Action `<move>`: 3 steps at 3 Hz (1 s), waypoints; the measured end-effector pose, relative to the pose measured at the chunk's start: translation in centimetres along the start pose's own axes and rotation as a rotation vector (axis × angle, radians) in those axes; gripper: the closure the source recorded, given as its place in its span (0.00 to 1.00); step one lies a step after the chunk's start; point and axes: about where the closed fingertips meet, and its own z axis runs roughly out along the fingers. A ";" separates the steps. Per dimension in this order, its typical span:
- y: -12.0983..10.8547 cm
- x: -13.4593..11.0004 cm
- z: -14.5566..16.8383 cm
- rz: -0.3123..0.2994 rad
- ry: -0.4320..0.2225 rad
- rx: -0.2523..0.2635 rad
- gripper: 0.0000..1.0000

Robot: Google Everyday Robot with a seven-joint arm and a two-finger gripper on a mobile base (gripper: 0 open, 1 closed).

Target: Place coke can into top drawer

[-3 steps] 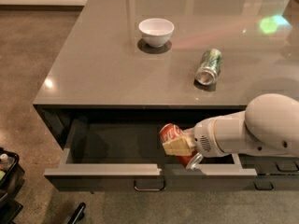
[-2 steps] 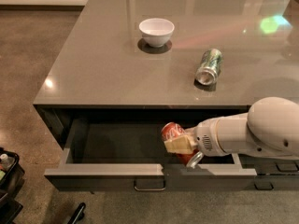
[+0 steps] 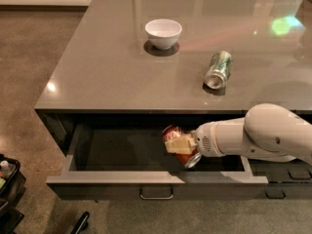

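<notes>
The top drawer (image 3: 112, 178) stands pulled open beneath the counter (image 3: 107, 72); the gripper (image 3: 178, 145) hangs over the drawer's right half, its 2 fingers (image 3: 181, 143) clamped around the coke can (image 3: 171, 133) (tilted, 1 silver end toward the drawer's front); whether the can touches the drawer's floor cannot be told; behind the drawer, on the counter, sit 1 white bowl (image 3: 163, 32) and 1 green can (image 3: 218, 69) lying on its side.

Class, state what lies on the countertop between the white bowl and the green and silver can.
Nothing: the camera view shows bare countertop between white bowl and green can. The gripper holds the coke can over the open top drawer.
</notes>
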 end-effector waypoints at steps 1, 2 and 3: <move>-1.1 0.3 1.7 0.030 0.001 -0.004 1.00; -2.2 0.7 3.0 0.059 -0.001 0.007 1.00; -3.2 1.0 3.9 0.076 0.011 0.022 1.00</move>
